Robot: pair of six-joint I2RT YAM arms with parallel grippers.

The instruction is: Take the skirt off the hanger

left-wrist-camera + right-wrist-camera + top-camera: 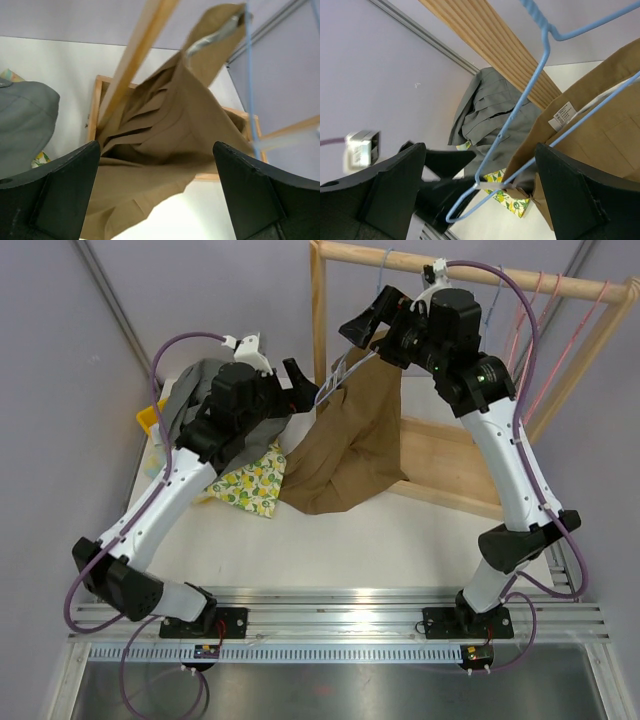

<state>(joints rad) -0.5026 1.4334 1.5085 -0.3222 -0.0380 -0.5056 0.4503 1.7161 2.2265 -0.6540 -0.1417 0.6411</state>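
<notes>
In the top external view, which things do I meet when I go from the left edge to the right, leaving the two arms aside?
yellow container → white cloth with lemon print → brown pleated skirt → pink wire hangers

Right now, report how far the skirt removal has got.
Done: nothing yet; the brown skirt hangs from the blue hanger on the wooden rack. In hand: the left gripper faces the skirt and the right gripper frames the hanger, both open, holding nothing. Left: grip the skirt and pull it off.
</notes>
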